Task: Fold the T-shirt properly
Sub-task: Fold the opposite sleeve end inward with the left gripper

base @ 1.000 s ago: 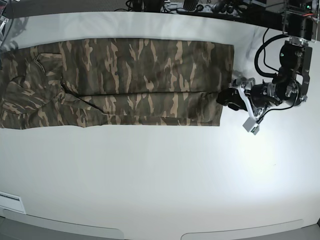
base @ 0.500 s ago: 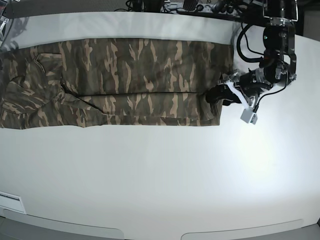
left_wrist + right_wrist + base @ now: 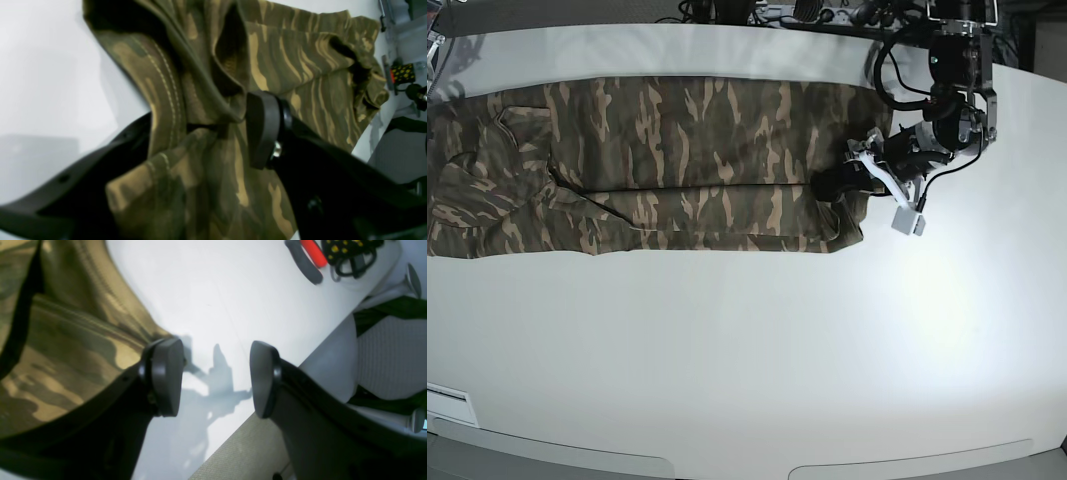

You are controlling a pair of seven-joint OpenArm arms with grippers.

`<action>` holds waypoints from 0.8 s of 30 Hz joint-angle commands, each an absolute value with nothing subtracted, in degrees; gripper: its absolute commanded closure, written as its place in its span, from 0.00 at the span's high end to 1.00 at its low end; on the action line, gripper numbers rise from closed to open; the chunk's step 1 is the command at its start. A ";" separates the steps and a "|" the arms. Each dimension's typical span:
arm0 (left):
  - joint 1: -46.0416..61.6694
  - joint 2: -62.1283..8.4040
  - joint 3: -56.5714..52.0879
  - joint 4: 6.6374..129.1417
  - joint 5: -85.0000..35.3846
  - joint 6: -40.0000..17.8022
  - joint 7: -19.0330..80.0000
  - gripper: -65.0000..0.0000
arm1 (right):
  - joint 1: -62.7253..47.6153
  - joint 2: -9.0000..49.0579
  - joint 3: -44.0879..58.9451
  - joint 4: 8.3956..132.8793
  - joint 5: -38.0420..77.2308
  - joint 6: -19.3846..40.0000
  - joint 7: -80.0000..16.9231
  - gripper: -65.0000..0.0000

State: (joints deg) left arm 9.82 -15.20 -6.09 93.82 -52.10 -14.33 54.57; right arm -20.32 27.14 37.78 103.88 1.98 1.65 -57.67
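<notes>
The camouflage T-shirt [image 3: 657, 160] lies spread lengthwise across the far half of the white table [image 3: 747, 340], with its hem to the right. My left gripper [image 3: 837, 186] is at that hem, and the cloth bunches up around it. In the left wrist view the left gripper [image 3: 213, 130] is closing on a fold of the T-shirt [image 3: 300, 66], whose stitched hem runs between the fingers. In the right wrist view my right gripper [image 3: 213, 376] is open and empty over bare table, with its left pad beside the T-shirt's edge [image 3: 66, 340]. The right gripper does not show in the base view.
A red-handled tool [image 3: 310, 253] and a black item with yellow dots [image 3: 353, 246] lie near the table's edge. Below that edge are a grey floor [image 3: 233, 446] and a chair [image 3: 390, 356]. Cables [image 3: 827, 12] run along the back edge. A white label [image 3: 447, 405] sits at front left.
My left gripper has moved left from beside the shirt onto its hem and is closing on it. The hem's right edge has been pushed leftward and bunched.
</notes>
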 commanded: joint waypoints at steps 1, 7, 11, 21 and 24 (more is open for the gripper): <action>10.87 -15.33 -5.43 92.92 -46.85 -12.36 59.88 0.49 | -20.16 28.62 38.35 104.86 1.23 1.50 -56.60 0.53; 9.96 -15.40 -5.45 92.92 -43.48 -9.78 58.67 0.00 | -20.16 28.64 38.35 104.86 1.23 1.52 -56.62 0.53; 8.84 -15.42 -6.44 92.95 -43.42 -10.68 58.72 0.00 | -20.03 28.69 38.35 104.86 1.34 2.85 -56.58 0.53; 2.35 -22.57 -13.02 92.95 -43.99 -10.70 58.70 0.00 | -19.99 29.78 38.35 104.90 14.57 11.73 -55.99 0.53; 1.26 -24.82 -13.02 92.95 -44.49 -11.14 58.70 0.00 | -19.99 29.71 38.35 104.90 24.51 18.52 -55.27 0.53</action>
State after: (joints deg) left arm 2.20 -24.10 -12.84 92.31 -44.51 -11.00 58.59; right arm -20.23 28.38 37.76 103.88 25.21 19.18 -56.53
